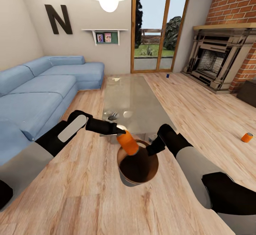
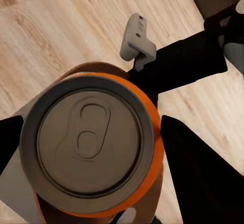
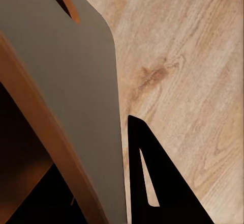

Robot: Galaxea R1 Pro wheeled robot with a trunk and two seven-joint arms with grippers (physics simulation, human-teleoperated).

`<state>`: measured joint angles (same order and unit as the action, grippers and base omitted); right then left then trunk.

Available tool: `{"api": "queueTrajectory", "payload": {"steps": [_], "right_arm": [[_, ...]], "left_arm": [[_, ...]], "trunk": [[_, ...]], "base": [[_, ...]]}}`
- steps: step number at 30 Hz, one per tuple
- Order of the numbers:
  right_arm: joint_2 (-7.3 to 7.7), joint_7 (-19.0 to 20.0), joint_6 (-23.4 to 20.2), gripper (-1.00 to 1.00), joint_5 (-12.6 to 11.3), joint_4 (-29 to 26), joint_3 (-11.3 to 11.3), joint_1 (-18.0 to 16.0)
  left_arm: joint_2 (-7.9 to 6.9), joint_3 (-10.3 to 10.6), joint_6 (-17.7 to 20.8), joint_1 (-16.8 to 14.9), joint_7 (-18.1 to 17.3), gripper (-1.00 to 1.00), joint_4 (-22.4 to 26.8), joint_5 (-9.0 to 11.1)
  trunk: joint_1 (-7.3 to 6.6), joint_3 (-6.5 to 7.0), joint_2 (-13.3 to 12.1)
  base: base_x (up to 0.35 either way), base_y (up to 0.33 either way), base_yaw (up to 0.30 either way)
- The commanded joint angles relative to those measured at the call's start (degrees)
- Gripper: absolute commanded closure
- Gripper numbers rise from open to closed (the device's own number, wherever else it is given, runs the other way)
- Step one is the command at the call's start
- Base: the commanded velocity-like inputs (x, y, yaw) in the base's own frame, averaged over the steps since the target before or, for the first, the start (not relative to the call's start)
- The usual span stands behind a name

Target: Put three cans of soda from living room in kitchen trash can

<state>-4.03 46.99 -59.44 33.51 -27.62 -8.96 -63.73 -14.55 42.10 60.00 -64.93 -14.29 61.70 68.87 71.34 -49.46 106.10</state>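
Observation:
My left gripper [image 1: 122, 134] is shut on a bright orange can of soda [image 1: 128, 143], held tilted just above the open mouth of the tash can [image 1: 139, 169]. The left wrist view looks down on that can's silver top [image 2: 91, 142], with a dark finger [image 2: 201, 178] on either side. My right gripper [image 1: 153, 149] is shut on the bin's rim; in the right wrist view one black finger [image 3: 152, 188] lies against the grey outer wall [image 3: 76, 81]. A second orange can [image 1: 247, 137] lies on the floor at the right. A dark blue can [image 1: 167, 75] stands far off by the glass door.
The glass coffee table [image 1: 133, 101] stands right behind the bin. The blue corner sofa [image 1: 39, 92] runs along the left. The brick fireplace [image 1: 220, 62] is at the far right. Pale wood floor [image 1: 89, 192] lies open in front and to the right.

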Motion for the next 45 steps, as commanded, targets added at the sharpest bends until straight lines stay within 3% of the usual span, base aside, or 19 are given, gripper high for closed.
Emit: {"api": "queueTrajectory", "payload": {"steps": [1,3,6,12,19,26,32,40,45], "right_arm": [[-0.17,0.24,-0.56,1.0,-1.42,0.01,0.17,-0.14],[-0.36,0.22,-0.56,1.0,-1.42,0.01,0.17,-0.25],[-0.76,0.21,-0.56,1.0,-1.42,0.02,0.17,-0.68],[-1.24,0.21,-0.56,1.0,-1.43,0.02,0.17,-1.02],[-1.48,0.21,-0.56,1.0,-1.41,0.02,0.17,-1.18],[-1.81,0.21,-0.56,1.0,-1.38,0.02,0.17,-1.22],[-2.47,0.21,-0.56,1.0,-1.34,0.02,0.17,-1.22],[-2.62,0.21,-0.56,1.0,-1.34,0.06,0.12,-1.3],[-2.58,0.21,-0.56,1.0,-1.34,0.08,0.09,-1.31]], "left_arm": [[0.28,0.03,0.0,0.09,0.4,1.0,-0.03,-0.13],[0.99,0.3,0.0,0.16,1.54,1.0,0.09,-0.38],[2.52,2.51,0.0,0.23,5.12,1.0,0.26,-0.46],[4.88,5.14,0.0,0.37,7.57,1.0,0.2,-0.55],[5.34,7.11,0.0,0.41,10.04,1.0,0.06,-0.58],[5.43,8.76,0.0,0.48,15.1,1.0,-0.05,-0.69],[7.6,11.23,0.0,0.58,18.52,1.0,-0.21,-0.84],[9.11,12.62,0.0,0.66,19.36,1.0,-1.05,-0.92],[10.46,15.58,0.0,0.68,19.5,1.0,-2.67,-0.98]], "trunk": [[0.0,0.01,0.0],[0.0,0.01,0.0],[0.0,0.01,0.0],[0.0,0.01,0.0],[0.0,0.01,0.0],[0.0,0.01,0.0],[0.0,0.01,0.0],[0.0,0.01,0.0],[0.0,0.01,0.0]], "base": [[0.0,0.0,0.0],[0.0,0.0,0.0],[0.0,0.0,0.0],[0.0,0.0,0.0],[0.0,0.0,0.0],[0.0,0.0,0.0],[0.0,0.0,0.0],[0.0,0.0,0.0],[0.0,0.0,0.0]]}}
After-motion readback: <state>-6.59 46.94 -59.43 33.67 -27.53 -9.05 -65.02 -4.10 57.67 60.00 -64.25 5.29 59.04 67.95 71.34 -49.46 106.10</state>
